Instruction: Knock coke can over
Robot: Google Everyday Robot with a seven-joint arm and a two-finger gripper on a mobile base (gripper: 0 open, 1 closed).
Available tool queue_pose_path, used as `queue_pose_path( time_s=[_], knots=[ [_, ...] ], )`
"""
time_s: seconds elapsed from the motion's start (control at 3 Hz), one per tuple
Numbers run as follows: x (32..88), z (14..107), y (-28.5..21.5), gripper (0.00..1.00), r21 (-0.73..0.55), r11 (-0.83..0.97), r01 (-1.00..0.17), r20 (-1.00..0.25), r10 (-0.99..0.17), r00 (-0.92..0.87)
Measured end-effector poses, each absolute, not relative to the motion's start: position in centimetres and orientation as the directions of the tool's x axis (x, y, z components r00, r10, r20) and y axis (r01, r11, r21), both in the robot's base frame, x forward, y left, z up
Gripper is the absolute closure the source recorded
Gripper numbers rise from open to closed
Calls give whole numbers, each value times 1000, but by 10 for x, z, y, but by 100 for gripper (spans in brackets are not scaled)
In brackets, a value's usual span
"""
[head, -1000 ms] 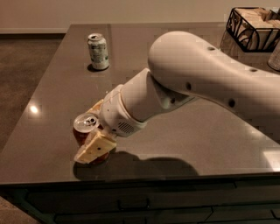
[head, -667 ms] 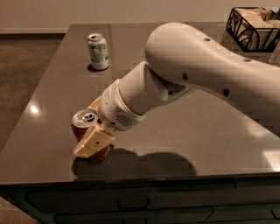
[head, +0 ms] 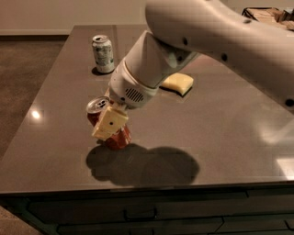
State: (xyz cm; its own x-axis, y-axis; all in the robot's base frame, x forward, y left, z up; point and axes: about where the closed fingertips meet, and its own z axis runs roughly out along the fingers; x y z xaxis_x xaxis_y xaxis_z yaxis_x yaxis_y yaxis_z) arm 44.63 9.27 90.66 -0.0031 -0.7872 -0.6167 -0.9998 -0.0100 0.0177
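The red coke can (head: 118,139) is tilted near the table's front left, its silver top (head: 98,105) leaning left and away from upright, its base just off the tabletop. My gripper (head: 105,128) is at the can, shut on it, with one tan finger (head: 110,122) lying across the can's front. The other finger is hidden behind the can. The white arm reaches down to it from the upper right.
A white-and-green can (head: 103,53) stands upright at the back left. A yellow sponge (head: 177,83) lies behind the arm. A dark basket (head: 268,13) sits at the far right corner. The table's front edge (head: 138,189) runs just below the can.
The arm has risen and swung, and the coke can has gone from upright to tilted with its top leaning left. The sponge behind the arm has come into sight.
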Motion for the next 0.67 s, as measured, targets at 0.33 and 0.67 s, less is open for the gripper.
queue_pose_path(
  time_s=[0.33,0.67],
  knots=[
    [469,909,79,100,28,5,-1000,-487,-873,-19],
    [488,906,68,100,15,17,-1000,-332,-943,-21]
  ],
)
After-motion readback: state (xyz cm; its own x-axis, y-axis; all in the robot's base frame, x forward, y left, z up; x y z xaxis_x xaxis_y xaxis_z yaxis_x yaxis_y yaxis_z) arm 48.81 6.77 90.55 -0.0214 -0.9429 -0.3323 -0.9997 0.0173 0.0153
